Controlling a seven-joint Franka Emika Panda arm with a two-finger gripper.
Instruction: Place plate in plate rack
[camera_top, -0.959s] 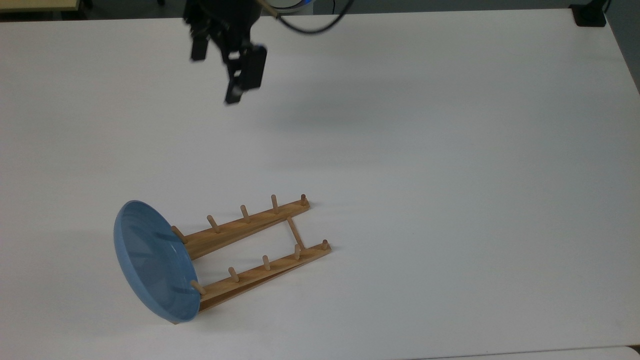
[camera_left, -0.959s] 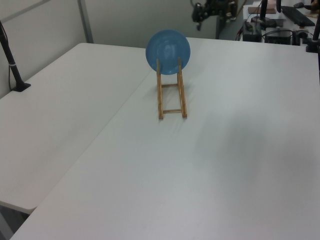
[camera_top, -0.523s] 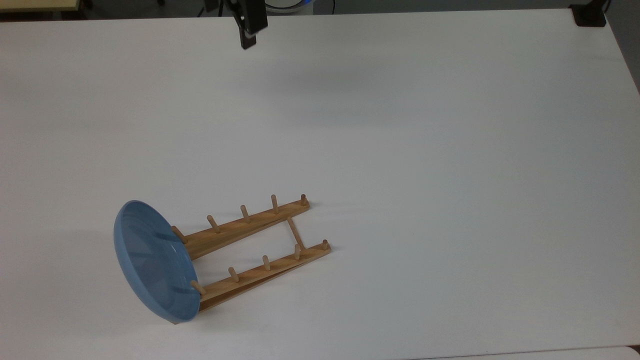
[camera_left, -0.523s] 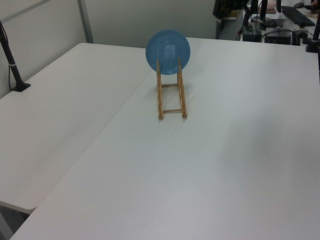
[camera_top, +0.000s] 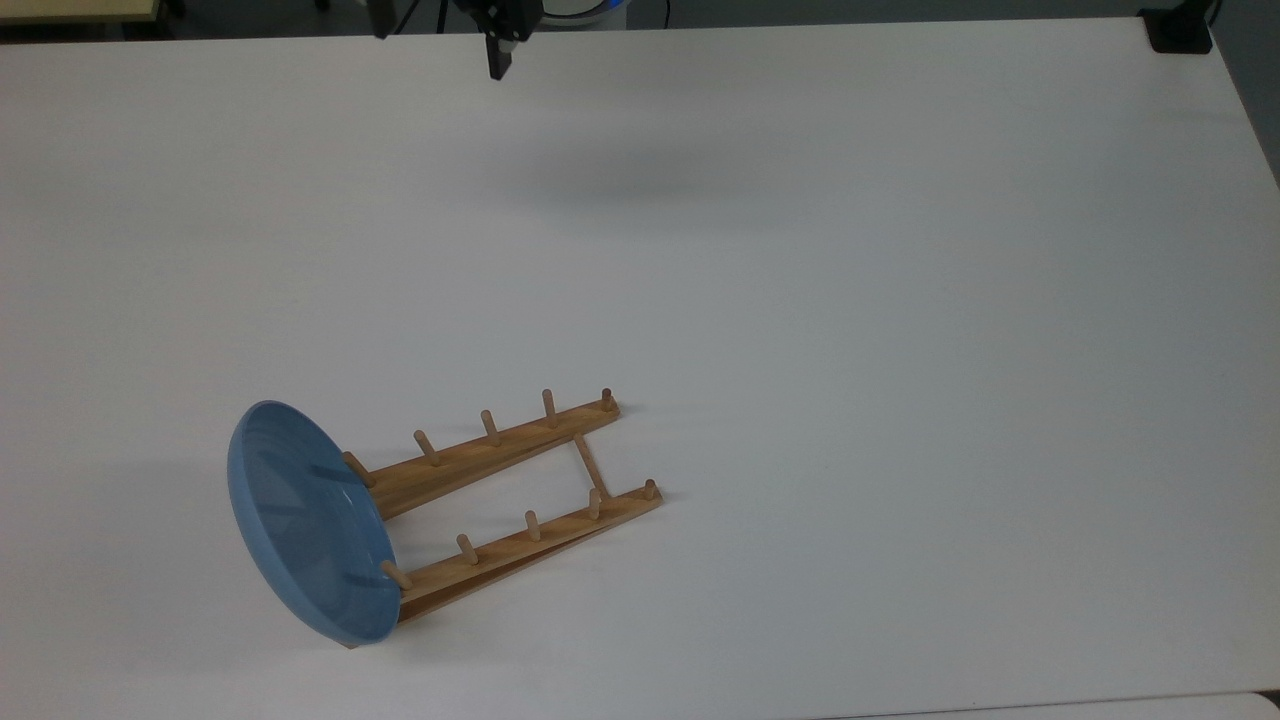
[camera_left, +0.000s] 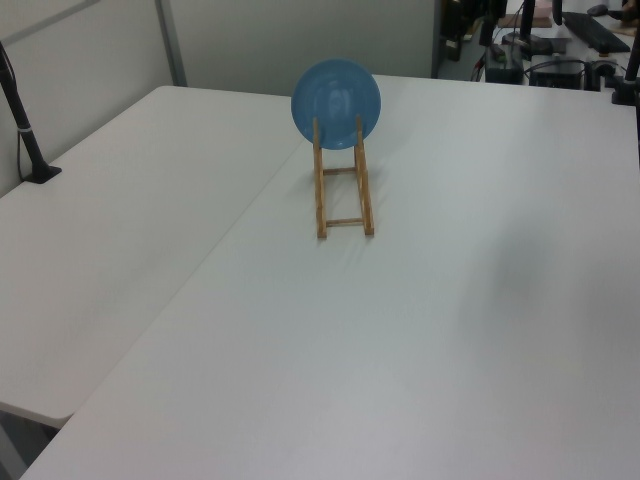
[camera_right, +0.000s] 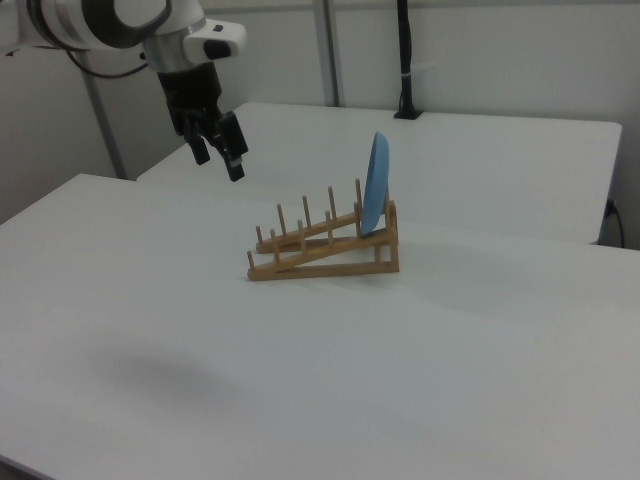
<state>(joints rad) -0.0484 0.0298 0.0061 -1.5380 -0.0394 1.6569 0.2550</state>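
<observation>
In the top view, the plate (camera_top: 305, 520) stands on edge in the end slot of the rack (camera_top: 500, 500) at the top view's lower left, leaning against the last pair of pegs, on the white table (camera_top: 850, 300). In the left view, the plate (camera_left: 336, 90) sits upright at the rack's (camera_left: 342, 190) far end. In the right view, the gripper (camera_right: 219, 152) hangs in the air well apart from the rack (camera_right: 325, 245), fingers spread and empty, and the plate (camera_right: 377, 183) stands in the raised end.
</observation>
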